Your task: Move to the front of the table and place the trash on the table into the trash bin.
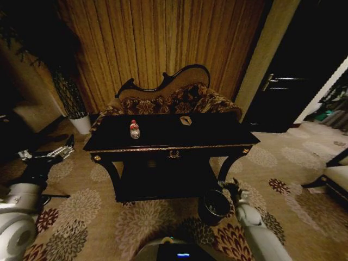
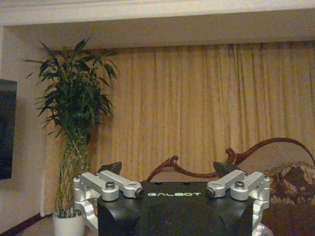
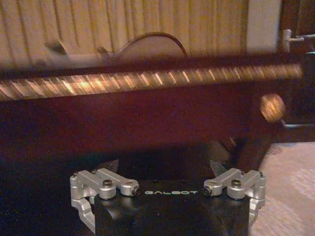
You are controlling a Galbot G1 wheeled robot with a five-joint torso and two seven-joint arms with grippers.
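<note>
The glossy black table (image 1: 217,133) with gold trim stands straight ahead of me. On its top, left of centre, a clear bottle (image 1: 134,129) with a red cap stands upright; a small tan angular piece (image 1: 186,120) lies near the back. The dark round trash bin (image 1: 213,206) sits on the carpet by the table's front right leg. My left gripper (image 1: 64,149) hovers open and empty left of the table, well above its top. Low beside the bin, my right gripper (image 1: 228,187) is open too, facing the table's gold edge (image 3: 147,81).
A floral sofa (image 1: 179,100) stands directly behind the table, with curtains beyond it. A tall plant in a white pot (image 1: 81,124) is at the back left. A dark door (image 1: 283,87) and a chair (image 1: 337,174) are on the right. Patterned carpet surrounds the table.
</note>
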